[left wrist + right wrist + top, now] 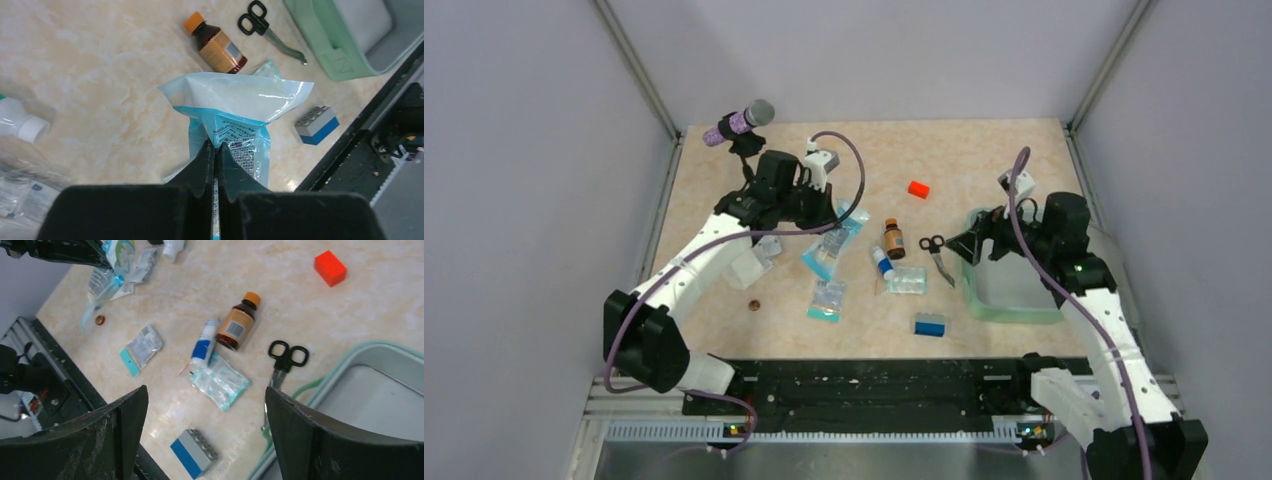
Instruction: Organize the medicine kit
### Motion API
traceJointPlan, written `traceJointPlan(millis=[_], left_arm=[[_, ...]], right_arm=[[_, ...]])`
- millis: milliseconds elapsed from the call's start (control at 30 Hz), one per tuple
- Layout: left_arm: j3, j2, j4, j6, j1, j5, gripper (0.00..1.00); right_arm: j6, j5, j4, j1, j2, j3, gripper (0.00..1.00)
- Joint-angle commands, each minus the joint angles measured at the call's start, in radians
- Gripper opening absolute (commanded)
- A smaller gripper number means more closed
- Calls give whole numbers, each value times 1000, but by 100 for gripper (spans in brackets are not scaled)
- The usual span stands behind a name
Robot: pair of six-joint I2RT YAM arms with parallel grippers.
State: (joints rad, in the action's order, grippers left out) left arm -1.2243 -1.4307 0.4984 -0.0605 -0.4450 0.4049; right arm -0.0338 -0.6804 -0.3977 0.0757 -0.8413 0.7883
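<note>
A beige marbled table (984,160) sits between plain grey walls, with small medical supplies scattered across its middle. The medicine kit (1014,314), a mint-green case with its inside facing up, lies at the table's right side, near the right arm. The right claw (969,245) hangs over the kit's left rim with its jaws spread wide and nothing between them. Its wrist view looks down on black-handled scissors (285,360), which lie just beside that rim.

The left claw (216,150) is clenched on a blue-and-white pouch (240,100), pinching it by one edge at the left-centre of the table.

Between the arms lie a brown bottle (893,240) with an orange cap, a white-and-blue tube (881,262) just beside it, and a clear pack with a teal pattern (907,281) touching the tube. A small flat packet (827,299) lies to their left. A blue block (929,324) sits near the kit's front corner, and an orange-red block (918,189) stands well apart, farther back.
</note>
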Motion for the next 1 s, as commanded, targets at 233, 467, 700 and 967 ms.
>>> traceJointPlan(millis=[233, 467, 700, 967], left_arm=[[-45, 33, -127, -291, 11, 197, 0], [-94, -40, -160, -497, 24, 181, 0], [-102, -129, -211, -655, 23, 114, 0], [-55, -103, -239, -692, 23, 87, 0]], right_arm=[[-337, -92, 293, 206, -324, 234, 89], [-396, -130, 356, 292, -493, 341, 87], [-442, -155, 423, 382, -607, 368, 80], [-490, -127, 436, 414, -707, 408, 62]])
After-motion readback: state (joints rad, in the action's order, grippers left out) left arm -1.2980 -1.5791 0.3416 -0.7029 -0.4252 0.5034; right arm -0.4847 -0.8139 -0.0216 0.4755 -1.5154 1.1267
